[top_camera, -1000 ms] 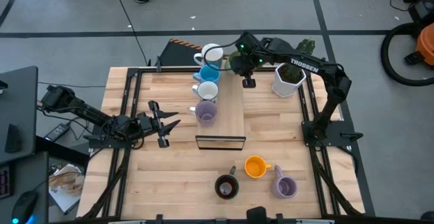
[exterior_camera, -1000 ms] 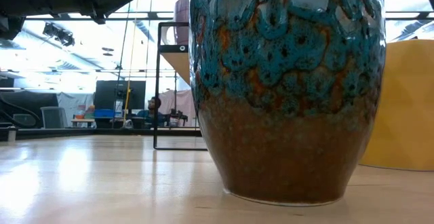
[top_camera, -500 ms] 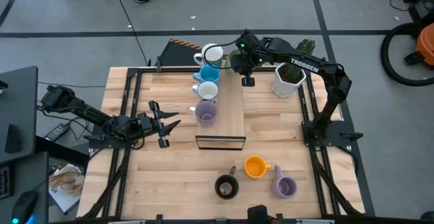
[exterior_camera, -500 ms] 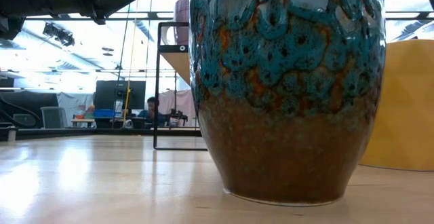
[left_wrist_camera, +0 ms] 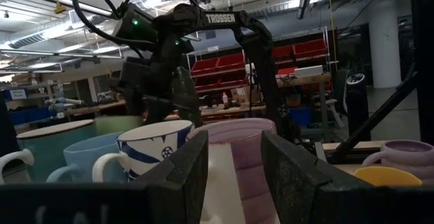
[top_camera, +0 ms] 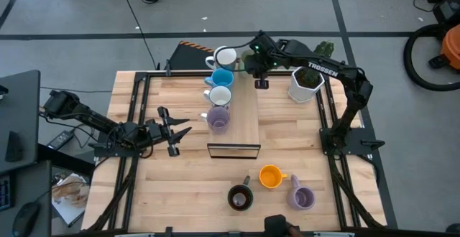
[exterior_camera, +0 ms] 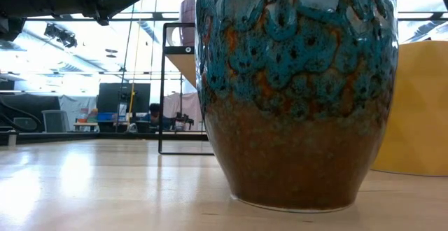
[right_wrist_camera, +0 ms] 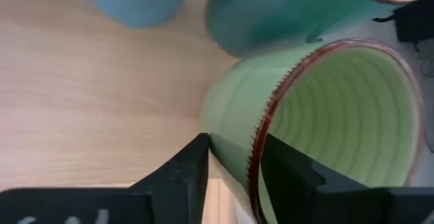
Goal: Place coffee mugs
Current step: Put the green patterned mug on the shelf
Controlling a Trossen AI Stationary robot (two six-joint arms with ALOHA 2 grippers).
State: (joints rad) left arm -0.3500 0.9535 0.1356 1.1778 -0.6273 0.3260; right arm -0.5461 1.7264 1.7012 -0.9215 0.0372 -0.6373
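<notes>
A row of mugs stands on the wooden rack [top_camera: 244, 118]: white [top_camera: 225, 55], blue [top_camera: 223, 76], white [top_camera: 220, 95], lavender [top_camera: 218, 118]. My right gripper [top_camera: 253, 66] hangs over the rack's far end and hides the green mug there. In the right wrist view it [right_wrist_camera: 234, 149] is open, with the green mug's [right_wrist_camera: 325, 115] wall between its fingers; the mug's base rests on the wood. An orange mug [top_camera: 269, 176], a dark brown mug [top_camera: 240, 197] and a lavender mug [top_camera: 302, 197] stand on the near table. My left gripper [top_camera: 175, 131] waits open, left of the rack. My right gripper comes from above with one finger [right_wrist_camera: 285, 173] inside the green mug and one [right_wrist_camera: 183, 173] outside, at the wall just below the rim [right_wrist_camera: 230, 125]. Whether the fingers touch the wall, I cannot tell. The mug stands on the rack.
A white pot with a cactus [top_camera: 305, 84] stands at the far right, close to my right arm. The dark brown mug [exterior_camera: 297, 98] fills the low view, with the orange one [exterior_camera: 420, 112] beside it. Bare wood lies on the table's left and near-left.
</notes>
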